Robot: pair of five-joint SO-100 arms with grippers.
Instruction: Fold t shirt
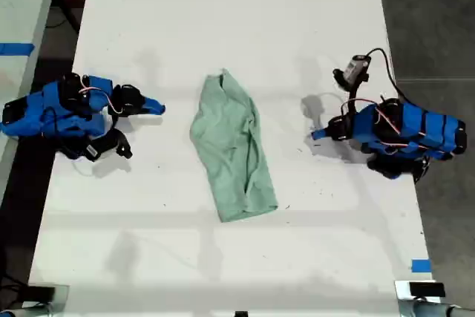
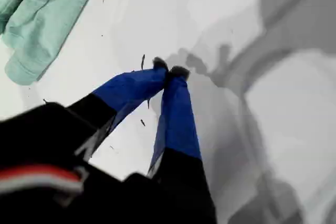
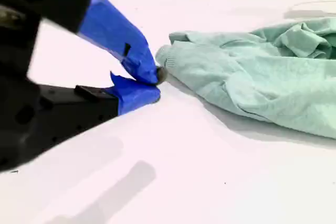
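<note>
The t shirt [image 1: 230, 146] lay as a long, rumpled bundle in the middle of the white table [image 1: 223, 5]. It sat between the two blue arms, one at the exterior view's left and one at its right, and touched neither. No fold looked started, so I judged the work to be at its opening step.

My first gripper [image 2: 169, 69] had its tips pressed together on nothing. My second gripper [image 3: 156, 85] was likewise closed and empty, just beside a rolled hem. The next move would call for opening the jaws, pinching an edge and spreading the cloth flat.

Bare table lay on the far and near sides of the shirt, leaving room to drag it. The table's side edges ran close behind both arms.
</note>
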